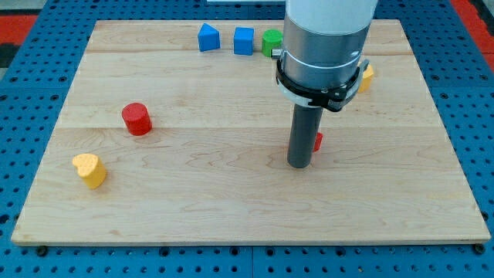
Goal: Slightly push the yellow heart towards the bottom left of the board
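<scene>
My tip (299,164), a smooth dark rod without jaws, stands on the pale grained wooden board (231,208), far right of the glossy yellow heart (89,170).

Pale grey cylinder, black clamp, dark rod (299,135)

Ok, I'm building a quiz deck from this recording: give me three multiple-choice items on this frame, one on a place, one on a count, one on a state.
1. Where is the yellow heart?
A. the view's lower left
B. the view's top right
C. board centre

2. How many blue blocks show?
A. one
B. two
C. four

3. Is my tip touching the yellow heart?
A. yes
B. no, it is far to the view's right of it
C. it is out of view

Key:
1 A, it sits near the board's lower left corner.
2 B, two at the top edge.
3 B, wide bare wood lies between.
</scene>
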You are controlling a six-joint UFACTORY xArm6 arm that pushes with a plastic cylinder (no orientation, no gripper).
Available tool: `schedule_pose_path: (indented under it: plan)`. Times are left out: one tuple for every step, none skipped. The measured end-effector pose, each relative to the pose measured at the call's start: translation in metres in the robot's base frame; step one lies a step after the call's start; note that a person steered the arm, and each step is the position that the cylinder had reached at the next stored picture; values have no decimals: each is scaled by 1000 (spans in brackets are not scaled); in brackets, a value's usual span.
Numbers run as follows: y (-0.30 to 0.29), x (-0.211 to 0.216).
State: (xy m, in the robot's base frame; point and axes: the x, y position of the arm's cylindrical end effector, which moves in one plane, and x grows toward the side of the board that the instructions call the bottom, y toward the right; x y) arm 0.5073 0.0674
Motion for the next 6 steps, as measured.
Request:
schedule_pose_path:
  plan:
    - [-40,40]
    - [-138,71]
    - [-233,42]
    - [-274,-4]
    - [-285,-30]
    - [-287,-75]
